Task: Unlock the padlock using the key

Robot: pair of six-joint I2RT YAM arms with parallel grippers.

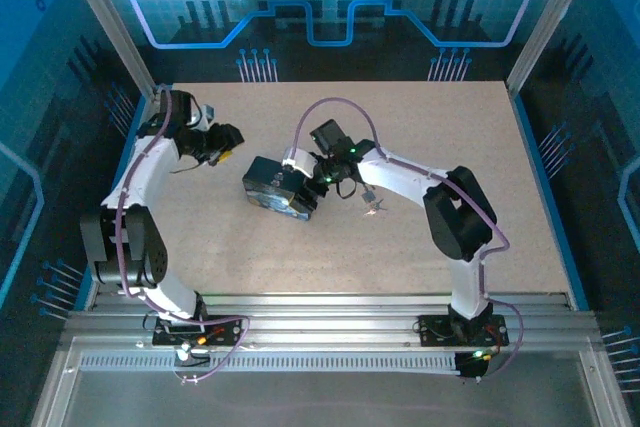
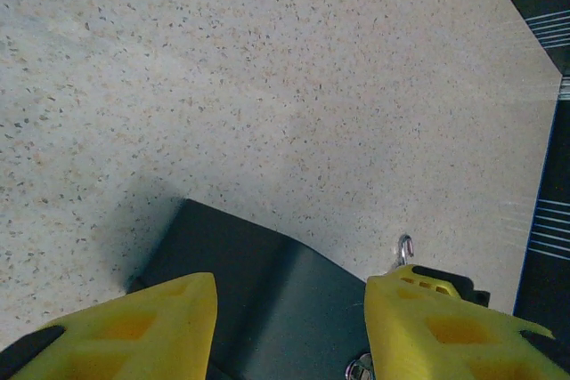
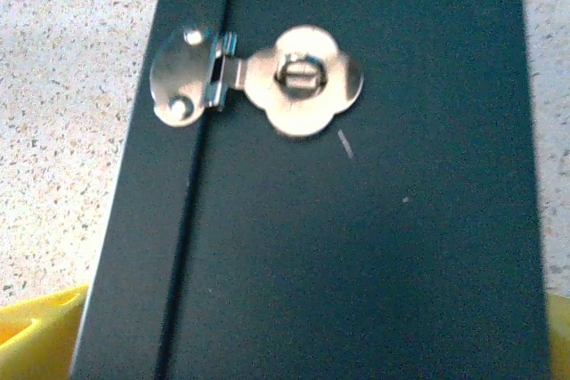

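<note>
A tiny silvery metal piece, judged the padlock (image 1: 372,207), lies on the speckled beige tabletop (image 1: 450,127) near, lower right of, the right gripper (image 1: 305,192), nearer that arm; its axis is unresolvable. That gripper spreads wide astride the dark blue box (image 1: 262,179); the left gripper (image 1: 222,150) is about half open. Surrounding table open.

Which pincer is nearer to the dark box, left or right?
Right. The right pincer straddles the box; the left pincer hangs apart, open, off the box's far-left corner.
</note>
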